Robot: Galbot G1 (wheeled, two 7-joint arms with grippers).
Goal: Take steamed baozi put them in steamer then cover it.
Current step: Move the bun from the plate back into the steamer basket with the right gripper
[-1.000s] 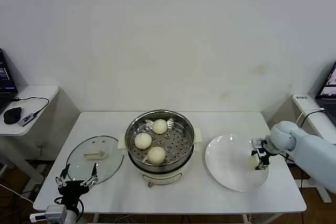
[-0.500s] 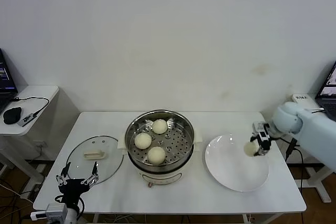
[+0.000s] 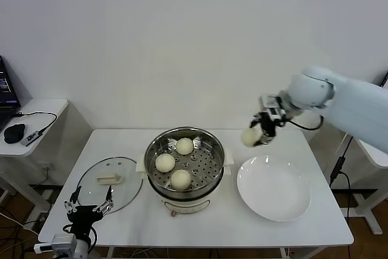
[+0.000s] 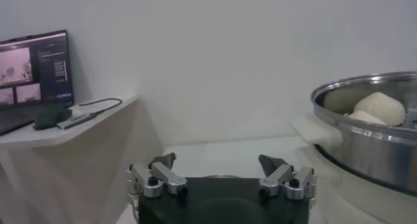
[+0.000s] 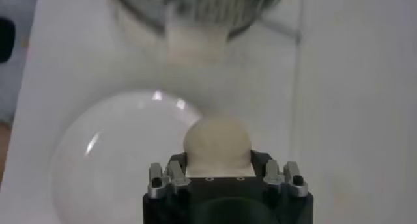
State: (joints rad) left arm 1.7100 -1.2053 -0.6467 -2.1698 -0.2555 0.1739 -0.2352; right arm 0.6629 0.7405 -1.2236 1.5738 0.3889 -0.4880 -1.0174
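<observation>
Right gripper (image 3: 257,134), jaws clamped on a round baozi (image 3: 250,137), hangs right of centre frame; left gripper (image 3: 90,209), lower left, gapes empty.

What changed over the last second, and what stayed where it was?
The right gripper, shut on the fourth baozi, lifted it off the white plate and carried it up and toward the steamer. Three baozi in the steamer, the cover on the table and the open left gripper stayed put.
</observation>
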